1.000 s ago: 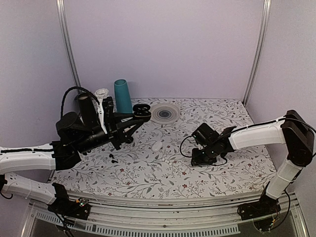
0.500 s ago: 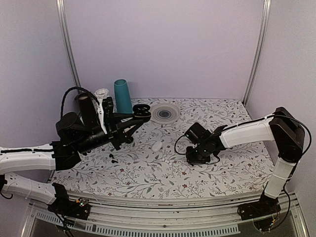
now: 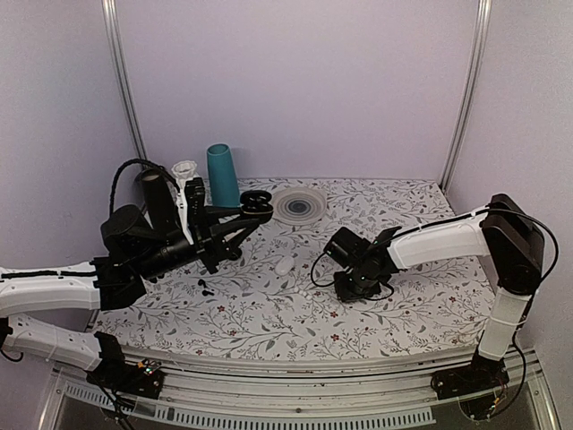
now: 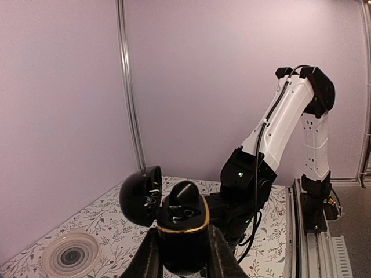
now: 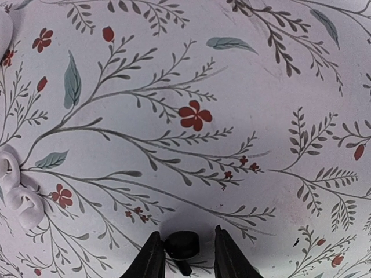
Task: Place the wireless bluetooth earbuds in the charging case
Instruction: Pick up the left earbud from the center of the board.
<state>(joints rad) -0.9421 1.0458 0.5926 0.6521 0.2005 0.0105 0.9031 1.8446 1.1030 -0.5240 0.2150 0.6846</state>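
Since a sec ago the R claw (image 3: 351,288) has slid left across the counter (image 3: 269,322) toward the middle, and its fingers have drawn in; the L side hasn't budged. R claw sits low, pointing down, w/ a black bud (image 5: 181,244) right btw its fingers (image 5: 152,258). One finger looks to touch it and the other shows a sliver of gap, so I can't tell if it's pinched yet or just bracketed. I'm low and square over it b/c it's tiny and glossy; any slant prob. flicks it away. L claw (image 4: 181,249) is clenched on the black case (image 4: 182,231), held upright off the counter w/ its lid (image 4: 142,197) thrown back, so the sockets face up and the drop is short. What looks like a seated bud (image 4: 185,194) already stands in it; I reckon the free socket is for the one under R claw. Two white buds (image 5: 20,197) lie touching each other at the left edge of the R wrist view, well apart from the black one. White case (image 3: 285,265) sits mid-counter.
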